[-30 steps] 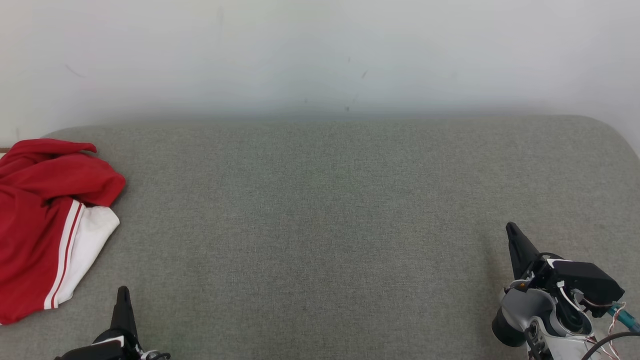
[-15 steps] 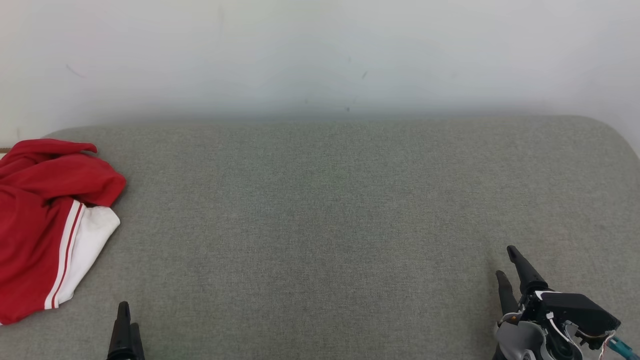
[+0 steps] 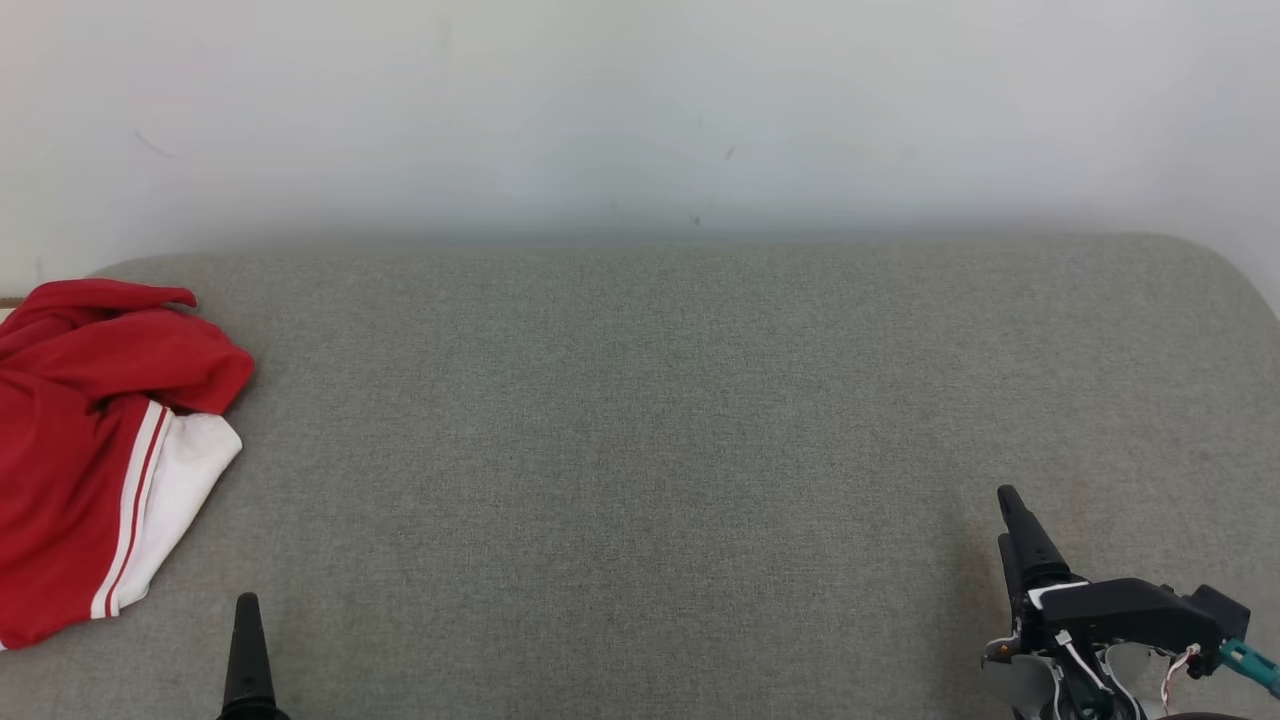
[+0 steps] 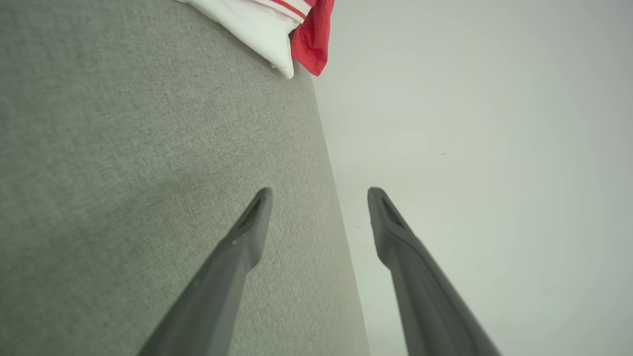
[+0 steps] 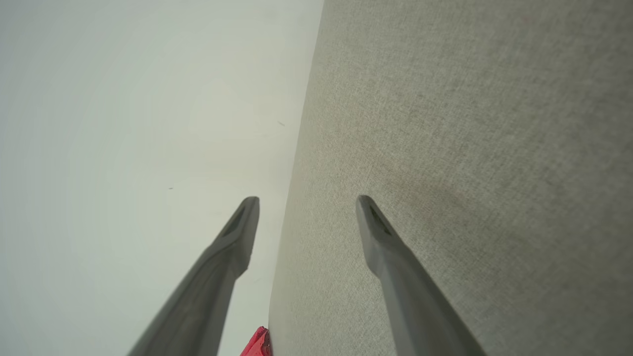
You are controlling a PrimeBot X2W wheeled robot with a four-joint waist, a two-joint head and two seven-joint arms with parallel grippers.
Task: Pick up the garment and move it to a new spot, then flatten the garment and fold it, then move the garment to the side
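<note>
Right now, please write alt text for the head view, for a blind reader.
A crumpled red and white garment lies at the left edge of a grey fabric surface. The left gripper shows at the lower left and the right gripper at the lower right, neither touching it; a pale wall stands behind.

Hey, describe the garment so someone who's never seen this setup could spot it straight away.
Start from the wide grey fabric surface below the pale wall. At its far left edge lies the garment, a crumpled heap. It is bright red with a white panel edged by thin stripes; nothing else on the grey is red.
</note>
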